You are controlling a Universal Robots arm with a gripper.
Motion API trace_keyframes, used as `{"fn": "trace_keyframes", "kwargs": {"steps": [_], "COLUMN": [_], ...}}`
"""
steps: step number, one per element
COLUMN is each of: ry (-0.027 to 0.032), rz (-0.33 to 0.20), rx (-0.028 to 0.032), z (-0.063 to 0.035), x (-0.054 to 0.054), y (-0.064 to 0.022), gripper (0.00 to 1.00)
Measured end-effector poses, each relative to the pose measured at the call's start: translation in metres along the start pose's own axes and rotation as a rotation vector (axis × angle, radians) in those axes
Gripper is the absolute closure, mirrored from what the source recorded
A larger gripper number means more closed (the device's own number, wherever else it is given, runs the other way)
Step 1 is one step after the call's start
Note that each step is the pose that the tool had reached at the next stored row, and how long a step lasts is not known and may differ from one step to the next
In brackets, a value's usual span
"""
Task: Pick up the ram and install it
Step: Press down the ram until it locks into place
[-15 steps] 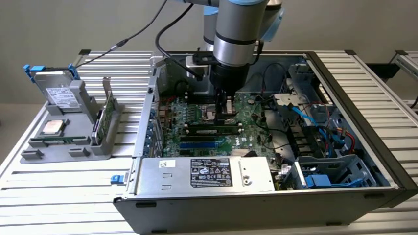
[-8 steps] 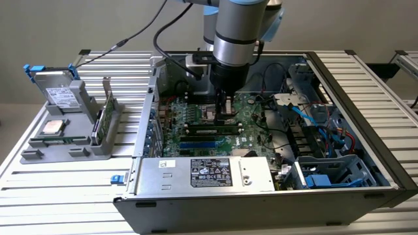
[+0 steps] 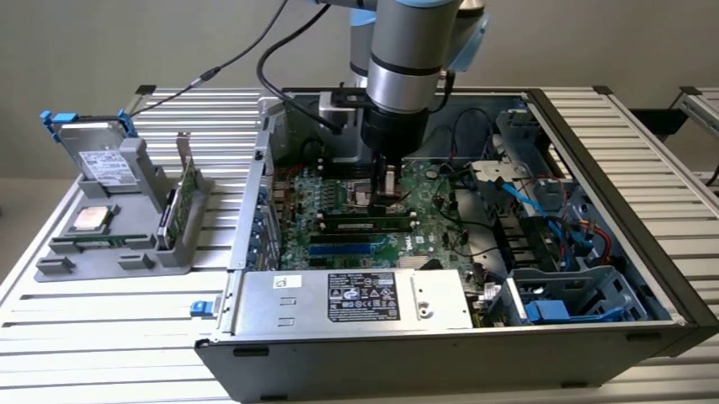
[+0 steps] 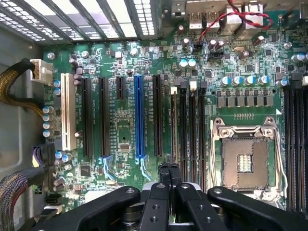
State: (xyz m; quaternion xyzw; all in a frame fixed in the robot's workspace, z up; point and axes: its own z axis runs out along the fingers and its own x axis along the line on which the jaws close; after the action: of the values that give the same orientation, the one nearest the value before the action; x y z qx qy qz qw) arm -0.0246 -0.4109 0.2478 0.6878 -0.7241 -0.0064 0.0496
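The ram (image 3: 362, 224), a long narrow green stick with dark chips, stands in a memory slot on the motherboard (image 3: 337, 198) inside the open computer case. My gripper (image 3: 386, 195) hangs straight down just above the ram's right part, its black fingers (image 4: 163, 175) pressed together with nothing between them. In the wrist view the gripper (image 4: 169, 169) is over the row of black memory slots (image 4: 187, 120) with white latches, beside the CPU socket (image 4: 245, 161). Whether the fingertips touch the ram I cannot tell.
The case walls (image 3: 629, 210) surround the board. The silver power supply (image 3: 359, 299) sits at the front, blue cables (image 3: 551, 219) at the exterior view's right. A grey fixture (image 3: 107, 244) at the exterior view's left holds a hard drive (image 3: 99, 160), a processor (image 3: 90, 217) and an expansion card (image 3: 185, 198).
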Motion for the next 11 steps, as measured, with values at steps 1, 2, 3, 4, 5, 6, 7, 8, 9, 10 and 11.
{"fn": "trace_keyframes", "kwargs": {"steps": [1,2,3,4,5,6,7,8,9,10,11], "ry": [-0.0007,-0.0013,-0.0021,-0.0028,-0.0036,-0.0046,-0.0055,-0.0066,-0.0076,-0.0087,-0.0098], "rz": [0.010,0.020,0.031,0.041,0.051,0.062,0.072,0.084,0.094,0.106,0.118], "rx": [0.0005,0.0011,0.0019,0.0028,0.0038,0.0052,0.0068,0.0087,0.0107,0.0130,0.0154], "z": [-0.0001,-0.0001,-0.0002,-0.0002,-0.0002,-0.0002,-0.0002,-0.0002,-0.0002,-0.0002,-0.0002], "x": [0.0000,0.0000,0.0000,0.0000,0.0000,0.0000,0.0000,0.0000,0.0000,0.0000,0.0000], "y": [0.0000,0.0000,0.0000,0.0000,0.0000,0.0000,0.0000,0.0001,0.0001,0.0001,0.0001], "gripper": [0.90,0.90,0.90,0.90,0.90,0.90,0.90,0.90,0.90,0.90,0.90]}}
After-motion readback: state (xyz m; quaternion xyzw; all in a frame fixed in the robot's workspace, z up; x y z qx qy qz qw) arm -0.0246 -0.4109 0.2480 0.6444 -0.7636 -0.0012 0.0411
